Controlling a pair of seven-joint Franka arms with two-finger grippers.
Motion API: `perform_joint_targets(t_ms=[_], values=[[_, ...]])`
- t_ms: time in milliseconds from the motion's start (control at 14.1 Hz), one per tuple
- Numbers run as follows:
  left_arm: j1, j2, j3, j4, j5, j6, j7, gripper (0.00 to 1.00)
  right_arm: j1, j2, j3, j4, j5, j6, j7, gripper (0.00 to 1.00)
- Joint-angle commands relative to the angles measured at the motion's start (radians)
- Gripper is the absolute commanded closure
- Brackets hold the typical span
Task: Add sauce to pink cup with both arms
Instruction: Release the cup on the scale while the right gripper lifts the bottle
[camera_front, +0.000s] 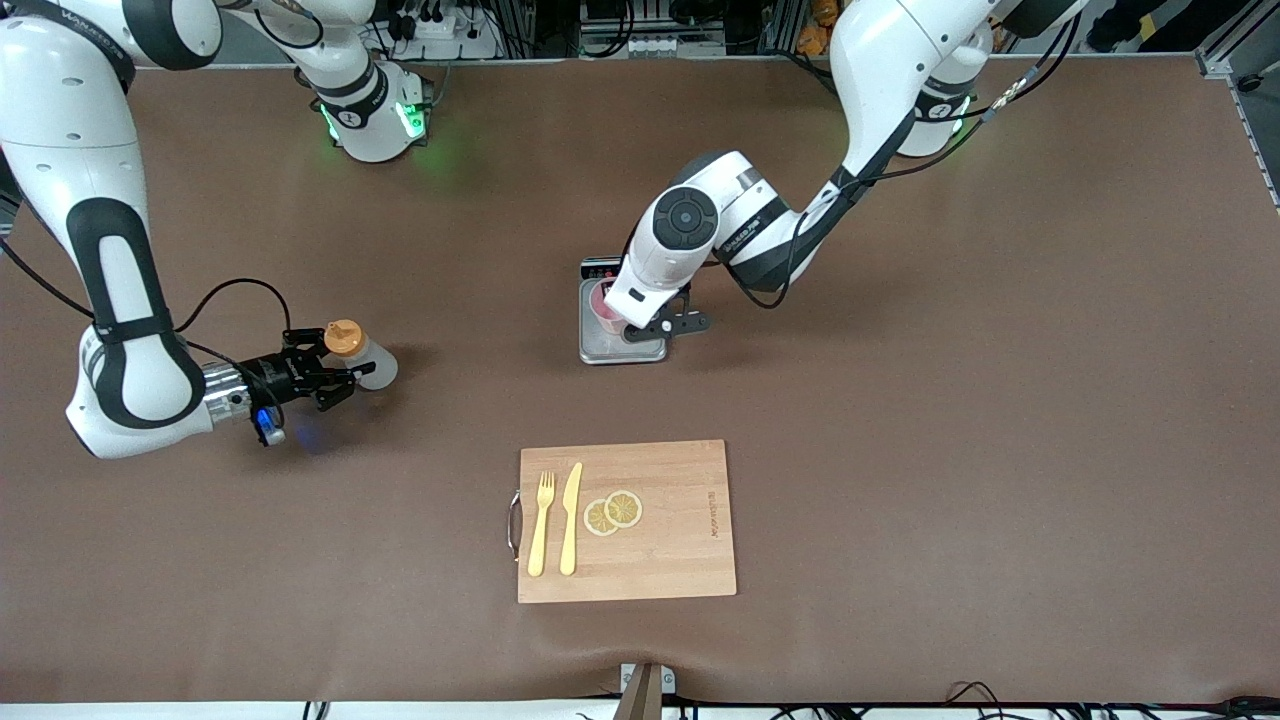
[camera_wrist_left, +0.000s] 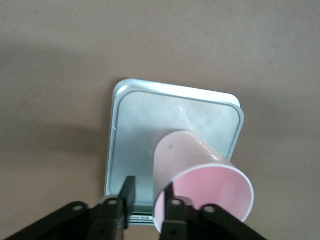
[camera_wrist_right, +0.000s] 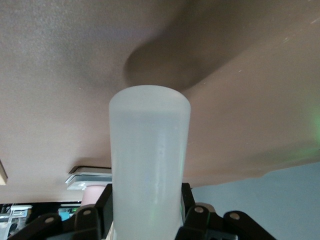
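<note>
Front view: the pink cup (camera_front: 603, 305) stands on a kitchen scale (camera_front: 612, 347) mid-bench, with the left end effector (camera_front: 650, 328) at its rim. At the cup's 9 o'clock, well apart, the right end effector (camera_front: 338, 378) clamps the sauce bottle (camera_front: 366, 360).

Left wrist view: the left end effector's (camera_wrist_left: 150, 197) jaws are parted astride the cup's (camera_wrist_left: 200, 175) wall, not pinching it.

Right wrist view: the bottle (camera_wrist_right: 150, 160) is gripped firmly.

Cup placed, bottle grasped. Carrying it over and squeezing remain.

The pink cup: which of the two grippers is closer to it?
Left. The left gripper is right at the pink cup on the scale, one finger inside the rim. The right gripper is toward the right arm's end of the table, holding the sauce bottle.
</note>
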Motion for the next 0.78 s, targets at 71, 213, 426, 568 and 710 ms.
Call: perform_joint_targets(t_ms=[71,213,426,568,710], values=[[-0.004,-0.039,0.015,0.016,0.036,-0.008,-0.024,0.00,0.013,-0.014,0.001,0.019,-0.039,-0.024,0.045,0.44],[0.028,-0.093,0.015,0.018,0.039,-0.042,-0.024,0.00,0.032,-0.032,0.001,0.019,-0.073,-0.016,0.082,0.44],[0.082,-0.199,0.016,0.018,0.039,-0.126,-0.019,0.00,0.099,-0.074,0.003,0.025,-0.116,-0.006,0.220,0.44],[0.128,-0.257,0.016,0.018,0.039,-0.157,-0.013,0.00,0.122,-0.080,0.004,0.044,-0.117,-0.006,0.275,0.44],[0.181,-0.311,0.016,0.018,0.039,-0.182,-0.009,0.00,0.168,-0.080,0.003,0.064,-0.120,-0.003,0.352,0.44]])
